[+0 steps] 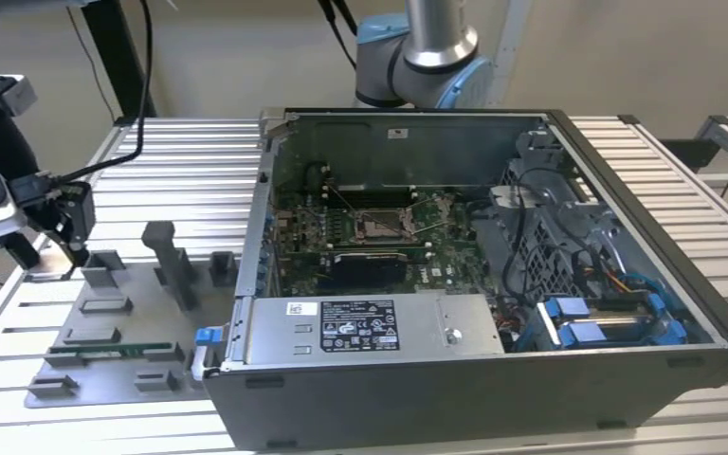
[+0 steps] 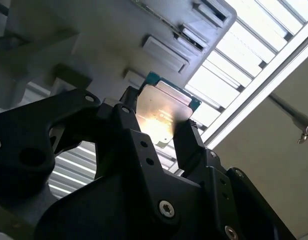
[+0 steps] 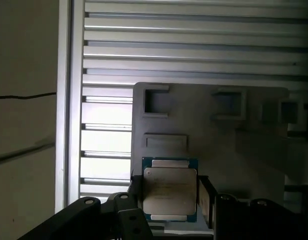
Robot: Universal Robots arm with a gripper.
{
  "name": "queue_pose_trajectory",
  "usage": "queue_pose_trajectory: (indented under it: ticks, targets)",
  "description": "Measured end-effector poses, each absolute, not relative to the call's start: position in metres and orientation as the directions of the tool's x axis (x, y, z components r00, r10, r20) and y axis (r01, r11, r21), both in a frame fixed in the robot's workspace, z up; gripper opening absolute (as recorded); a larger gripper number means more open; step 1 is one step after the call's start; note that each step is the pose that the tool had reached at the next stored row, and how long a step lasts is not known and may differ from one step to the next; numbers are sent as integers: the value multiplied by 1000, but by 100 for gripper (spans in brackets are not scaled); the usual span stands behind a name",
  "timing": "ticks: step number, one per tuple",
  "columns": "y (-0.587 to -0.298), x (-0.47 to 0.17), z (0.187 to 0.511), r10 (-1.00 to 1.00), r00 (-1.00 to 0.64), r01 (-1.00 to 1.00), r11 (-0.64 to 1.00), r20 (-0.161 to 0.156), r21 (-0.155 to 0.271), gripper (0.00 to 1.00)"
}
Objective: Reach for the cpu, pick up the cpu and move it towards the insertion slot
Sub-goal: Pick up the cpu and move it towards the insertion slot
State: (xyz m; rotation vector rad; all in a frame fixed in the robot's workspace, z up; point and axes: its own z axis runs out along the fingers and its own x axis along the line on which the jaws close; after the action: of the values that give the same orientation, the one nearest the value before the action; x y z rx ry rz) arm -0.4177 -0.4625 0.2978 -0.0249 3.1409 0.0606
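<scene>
The cpu [image 3: 170,192], a small flat square chip with a silvery top and a thin green rim, sits between the black fingers [image 3: 206,200] of my gripper [image 3: 170,205], which is shut on it. In the second wrist view the cpu [image 2: 161,112] hangs clear of the grey fixture plate [image 2: 94,30], pinched by the gripper [image 2: 161,131]. In the exterior view the gripper [image 1: 50,254] hovers at the exterior view's left, over the plate's far corner. The insertion slot [image 1: 381,226], a silver-framed square socket, lies on the green board inside the open computer case [image 1: 491,379], well off to the exterior view's right.
The grey fixture plate [image 1: 124,322] carries several upright blocks [image 1: 168,261] and a long green memory stick [image 1: 111,349]. The case's tall left wall [image 1: 263,199] stands between the plate and the board. A black cable hangs in the air by the gripper.
</scene>
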Motion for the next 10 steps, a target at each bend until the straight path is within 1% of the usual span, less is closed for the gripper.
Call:
queue_pose_trajectory:
  ticks: [10]
  targets:
    - [-463, -418, 316, -16, -1000, -16, 999, 0, 39, 0]
